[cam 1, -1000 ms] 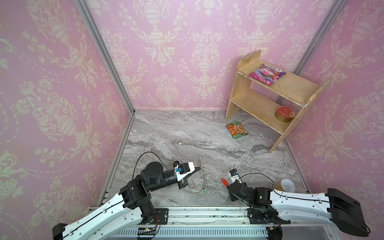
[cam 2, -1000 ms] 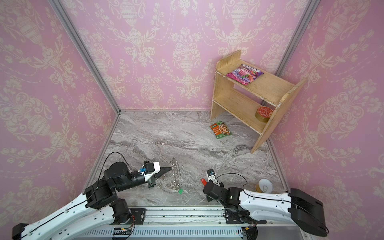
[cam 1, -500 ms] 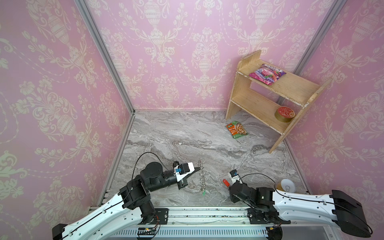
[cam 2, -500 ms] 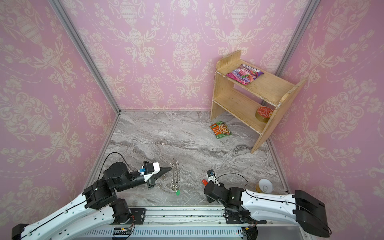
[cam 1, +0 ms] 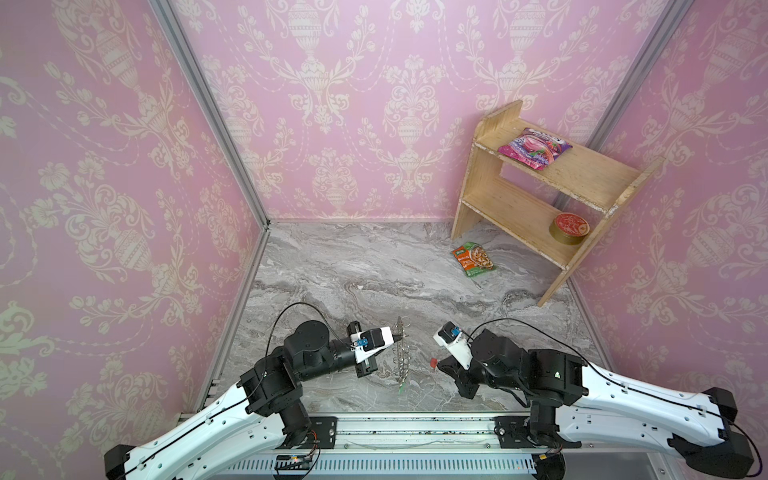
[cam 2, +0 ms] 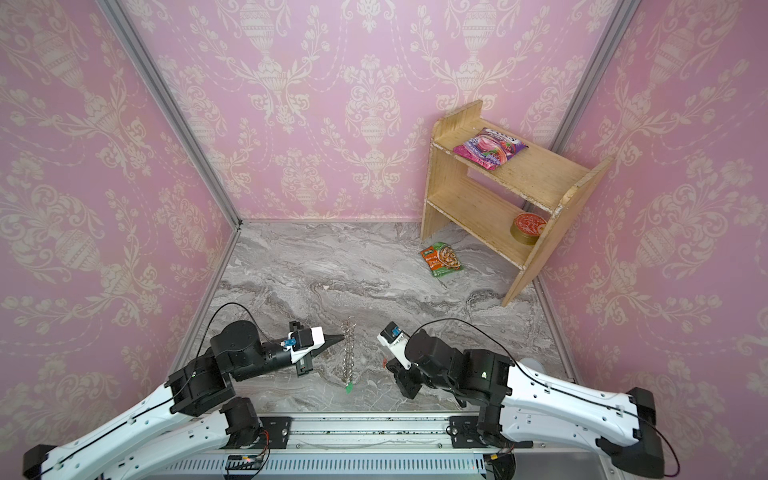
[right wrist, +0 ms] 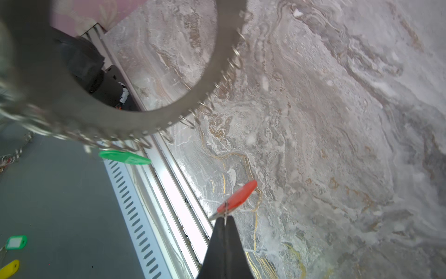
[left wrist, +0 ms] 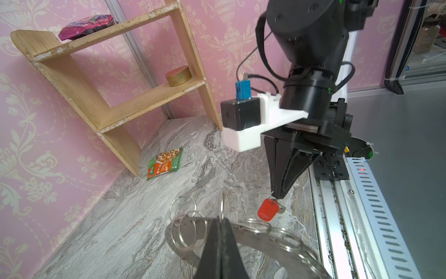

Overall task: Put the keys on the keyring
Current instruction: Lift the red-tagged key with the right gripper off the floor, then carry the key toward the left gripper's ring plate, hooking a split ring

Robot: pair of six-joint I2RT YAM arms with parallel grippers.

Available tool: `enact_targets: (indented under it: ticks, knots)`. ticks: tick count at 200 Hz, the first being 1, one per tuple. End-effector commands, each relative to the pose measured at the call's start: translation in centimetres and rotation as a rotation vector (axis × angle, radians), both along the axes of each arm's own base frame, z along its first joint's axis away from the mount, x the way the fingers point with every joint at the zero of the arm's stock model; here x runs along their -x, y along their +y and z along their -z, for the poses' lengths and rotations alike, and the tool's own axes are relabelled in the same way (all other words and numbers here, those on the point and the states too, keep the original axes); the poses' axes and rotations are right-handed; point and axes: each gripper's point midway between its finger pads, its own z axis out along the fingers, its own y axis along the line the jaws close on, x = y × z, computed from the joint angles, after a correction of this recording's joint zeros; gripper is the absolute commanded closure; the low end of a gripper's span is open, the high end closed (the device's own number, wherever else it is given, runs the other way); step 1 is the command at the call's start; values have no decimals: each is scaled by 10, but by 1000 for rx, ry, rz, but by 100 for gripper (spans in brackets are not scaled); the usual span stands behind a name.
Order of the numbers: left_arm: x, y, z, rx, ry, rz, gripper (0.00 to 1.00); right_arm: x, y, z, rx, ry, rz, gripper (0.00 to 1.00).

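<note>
**Colours and patterns.**
- Wallpaper [cam 1: 374, 104]: pink, with a cream damask of urns, swags and leaves.
- Tabletop [cam 1: 374, 270]: grey marbling with white veins and thin gold ones.
- Shelf [cam 1: 582, 174]: pale bare wood, with board edges chipped whitish.
- Pink packet [cam 1: 534, 147], on the shelf's upper board: pink and purple print.
- Round tin [cam 1: 569, 228], on the shelf's lower board: red patterned lid over a gold side.
- Food packet [cam 1: 473, 259], just beside the shelf's foot: orange and green.
- Keyring [left wrist: 265, 244]: dull grey plate with bright silvery wire loops.
- Red-tagged key [left wrist: 267, 209]: plain red tag and silvery metal.
- Green tag [right wrist: 124, 157]: plain bright green.
- Left arm [cam 1: 199, 432] and right arm [cam 1: 644, 411]: white links and black joints.
- Left gripper [left wrist: 220, 219] and right gripper [right wrist: 225, 217]: black.
- Plug [left wrist: 242, 89]: blue.
</note>
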Motion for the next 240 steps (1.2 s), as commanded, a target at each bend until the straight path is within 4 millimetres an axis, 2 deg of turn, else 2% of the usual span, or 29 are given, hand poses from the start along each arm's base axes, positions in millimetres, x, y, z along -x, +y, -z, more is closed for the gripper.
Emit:
enact_targets:
  ticks: [1,23,51,54,61,108,111,118,144,168,240]
  knots:
    - [2,-3,-11,-16,-58,40,100,28,0,-8,120,-23,-275,100]
    - [1,-6,-7,-35,-70,48,100,25,1,-31,126,-56,-318,100]
    - [6,-15,-6,-34,-90,111,100,21,-4,-49,94,17,-364,100]
    - [6,-16,-4,-38,-88,119,100,20,-3,-60,74,7,-369,100]
    - [8,-19,-5,-36,-94,135,100,17,-4,-66,73,2,-379,100]
    - [17,-31,-6,-16,-91,225,100,3,-4,-79,166,-95,-467,100]
    - [17,-31,-19,7,-108,224,100,5,-3,-81,152,-105,-474,100]
    - [16,-32,-23,19,-106,223,100,4,-2,-85,138,-121,-472,100]
    - [13,-36,-28,40,-99,218,100,-7,-12,-84,168,-204,-417,100]
    - [8,-42,-22,16,-93,217,100,-16,-18,-83,176,-250,-359,100]
    - [1,-45,-4,-33,-88,207,100,-21,-16,-77,154,-234,-313,100]
